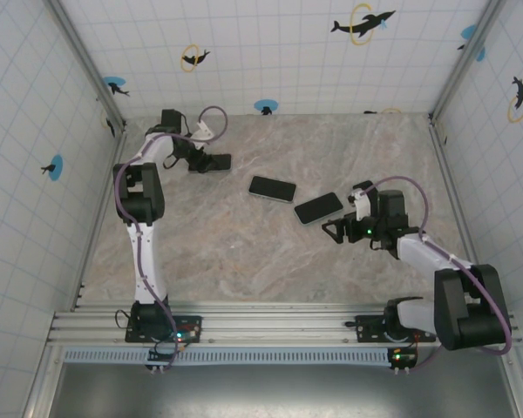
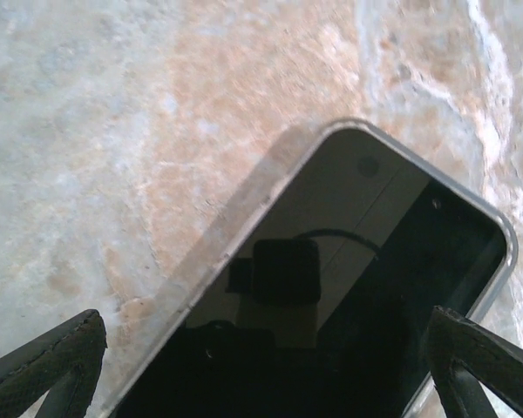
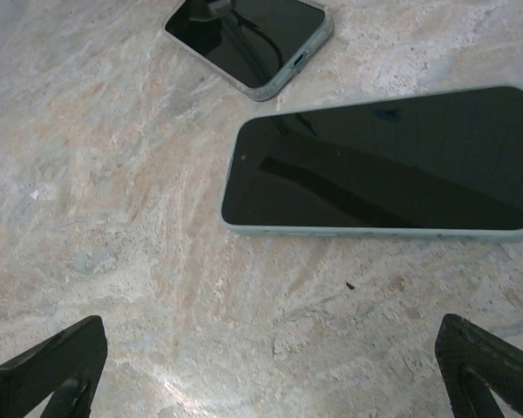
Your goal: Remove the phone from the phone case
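Table: marbled top, walled in by white tiled panels with dolphin stickers.
Phone case: flat near the middle of the table, and I place everything else from it. In the right wrist view the phone case has a clear greyish rim with a port cut-out, and a glossy dark face inside mirrors a cable. From where I stand I cannot tell whether a phone sits in it.
Pale-edged phone: just right of the case and a little nearer the arm bases, screen up. The two come close at the corners but do not touch. Up close the phone shows a pale green edge.
Grey-rimmed handset: well left of the case and slightly further back. The left wrist camera looks down at a slant on its dark face, which lies flat. Phone or case, I cannot say.
Left end effector: left of the case, over the grey-rimmed handset. Its fingers are spread wide, one on each side of the handset, gripping nothing.
Right end effector: right of the case, past the pale-edged phone and nearer the bases. Its fingers are wide apart, with bare table between them, and the phone lies ahead, untouched.
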